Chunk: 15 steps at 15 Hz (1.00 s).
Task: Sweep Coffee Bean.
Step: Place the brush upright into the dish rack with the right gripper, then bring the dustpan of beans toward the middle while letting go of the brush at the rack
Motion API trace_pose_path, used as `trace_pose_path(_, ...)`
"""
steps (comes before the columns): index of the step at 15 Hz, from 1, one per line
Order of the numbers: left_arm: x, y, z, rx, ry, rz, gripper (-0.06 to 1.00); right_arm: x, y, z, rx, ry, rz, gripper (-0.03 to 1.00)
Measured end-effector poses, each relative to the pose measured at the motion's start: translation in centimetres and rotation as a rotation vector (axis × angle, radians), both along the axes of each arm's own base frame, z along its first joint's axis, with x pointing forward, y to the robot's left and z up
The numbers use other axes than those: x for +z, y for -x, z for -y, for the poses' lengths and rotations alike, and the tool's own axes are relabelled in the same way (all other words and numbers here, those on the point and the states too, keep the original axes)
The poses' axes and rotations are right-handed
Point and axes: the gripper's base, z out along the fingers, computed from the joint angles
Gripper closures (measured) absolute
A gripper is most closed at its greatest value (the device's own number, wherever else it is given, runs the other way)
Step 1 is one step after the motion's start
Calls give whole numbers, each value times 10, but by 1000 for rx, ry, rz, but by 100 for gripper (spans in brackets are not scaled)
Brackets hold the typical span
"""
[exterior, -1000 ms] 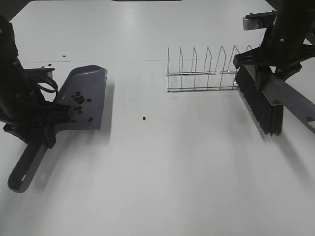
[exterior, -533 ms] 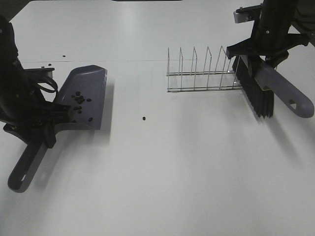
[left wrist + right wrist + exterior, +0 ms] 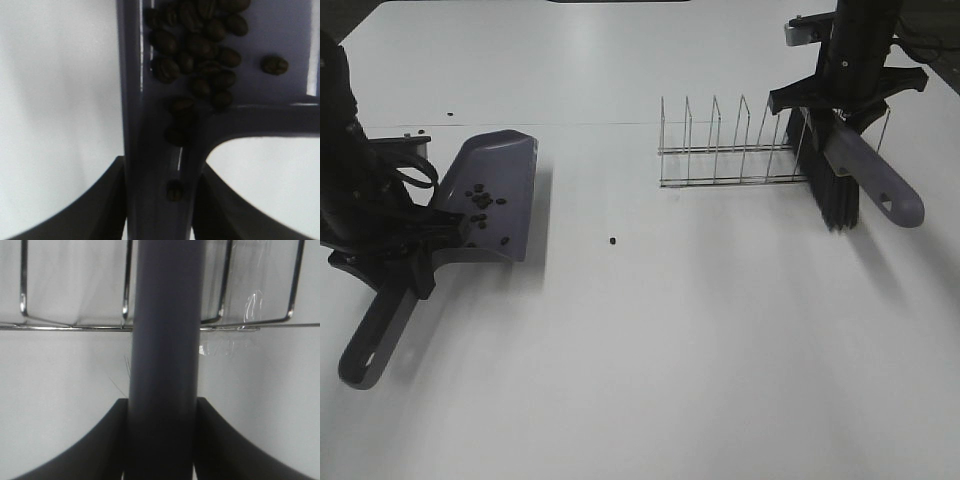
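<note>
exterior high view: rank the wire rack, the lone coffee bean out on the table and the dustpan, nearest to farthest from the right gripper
1. wire rack: just to the left of the right gripper, which holds the brush.
2. lone coffee bean: lying by itself near the middle.
3. dustpan: far left side.

Left wrist: dustpan (image 3: 131, 90) cropped at the end far from the left gripper (image 3: 162, 172), and its handle leaves frame between the jaws. Coffee bean (image 3: 200, 47) pile blurred, uncountable. Right wrist: only the brush (image 3: 165, 315) handle shows ahead of the right gripper (image 3: 162, 407); bristles out of frame, rack (image 3: 75, 326) wires cropped. Overhead: dark specks (image 3: 450, 113) beyond the left claw, too small to identify.
</note>
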Motion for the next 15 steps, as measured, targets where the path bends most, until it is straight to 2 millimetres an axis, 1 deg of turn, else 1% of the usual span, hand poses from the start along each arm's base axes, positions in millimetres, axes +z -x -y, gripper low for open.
trace_pose_path(1,0,0,0,3,4,1,61,2,-1,5,-19,-24,1,66)
trace_pose_path(4,0,0,1,11,13,-1,61,1,-1,6,-8,-55,-5,66)
trace_pose_path(5,0,0,1,11,13,-1,61,1,-1,4,6,-72,-6,60)
trace_pose_path(6,0,0,1,11,13,-1,61,2,-1,3,8,-88,0,52)
trace_pose_path(8,0,0,2,15,19,-3,61,2,-2,2,21,-95,3,40)
trace_pose_path(9,0,0,2,19,23,-3,61,2,-2,2,24,-95,3,38)
trace_pose_path(11,-13,0,3,28,23,-39,61,8,-1,2,26,-98,17,36)
trace_pose_path(12,-14,-1,3,29,23,-43,61,16,-1,2,27,-99,38,35)
trace_pose_path(15,-22,-4,5,48,37,-31,61,52,5,3,33,-99,114,35)
